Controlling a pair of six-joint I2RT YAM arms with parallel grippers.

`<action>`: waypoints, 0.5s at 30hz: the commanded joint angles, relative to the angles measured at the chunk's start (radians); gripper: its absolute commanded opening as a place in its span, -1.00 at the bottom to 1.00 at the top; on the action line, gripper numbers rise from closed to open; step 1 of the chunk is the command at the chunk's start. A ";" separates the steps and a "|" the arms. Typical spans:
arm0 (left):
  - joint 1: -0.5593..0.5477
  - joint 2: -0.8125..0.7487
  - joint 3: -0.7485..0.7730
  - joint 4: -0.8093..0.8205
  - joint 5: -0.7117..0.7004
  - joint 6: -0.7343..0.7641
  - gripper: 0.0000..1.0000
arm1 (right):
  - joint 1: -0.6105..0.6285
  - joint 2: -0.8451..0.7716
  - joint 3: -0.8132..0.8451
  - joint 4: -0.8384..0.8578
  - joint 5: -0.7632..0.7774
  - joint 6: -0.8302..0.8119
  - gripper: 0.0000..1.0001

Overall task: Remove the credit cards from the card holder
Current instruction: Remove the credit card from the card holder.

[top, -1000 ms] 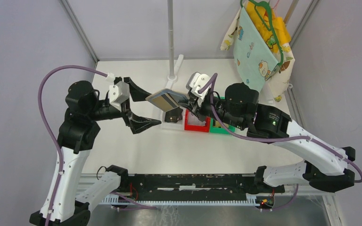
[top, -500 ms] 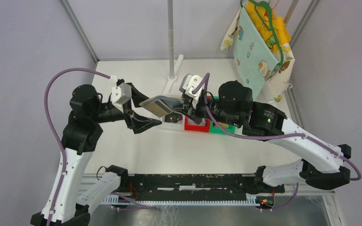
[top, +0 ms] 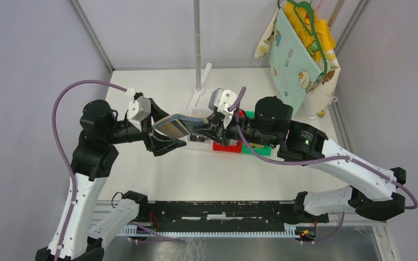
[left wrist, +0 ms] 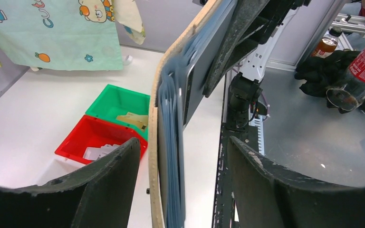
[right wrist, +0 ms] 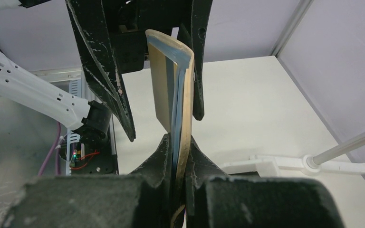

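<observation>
The card holder [top: 178, 124] is tan with pale blue-grey pockets and is held in the air above the table. My right gripper [top: 207, 126] is shut on its right end; in the right wrist view the jaws [right wrist: 179, 142] pinch the holder [right wrist: 173, 80] edge-on. My left gripper [top: 174, 129] is open, one finger on each side of the holder's left end. In the left wrist view the holder [left wrist: 170, 142] stands edge-on between the two fingers [left wrist: 100, 185], without clear contact. The credit cards inside show only as thin edges in the pockets.
A red bin [top: 227, 145] and a green bin [top: 254, 147] sit below the right arm, with a whitish bin holding a dark thing to their left. The red bin [left wrist: 78, 142] holds pale things, the green bin [left wrist: 116, 102] a yellowish one. A pole stand [top: 197, 65] and hanging cloth [top: 296, 54] stand at the back.
My right arm has carried the holder leftward, so its left end now sits between my left gripper's open fingers. The left gripper shifted slightly toward it.
</observation>
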 commanded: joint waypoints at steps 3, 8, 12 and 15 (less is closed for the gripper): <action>-0.002 -0.015 0.020 0.012 0.024 -0.032 0.39 | -0.001 -0.089 -0.106 0.214 0.004 0.050 -1.00; -0.002 -0.023 0.019 0.014 0.061 -0.035 0.17 | -0.002 -0.133 -0.187 0.302 0.022 0.092 -1.00; -0.003 -0.032 0.017 0.022 0.078 -0.049 -0.02 | -0.004 -0.156 -0.237 0.362 0.028 0.130 -1.00; -0.002 -0.038 0.012 0.023 0.086 -0.056 -0.03 | -0.009 -0.173 -0.288 0.440 0.026 0.165 -1.00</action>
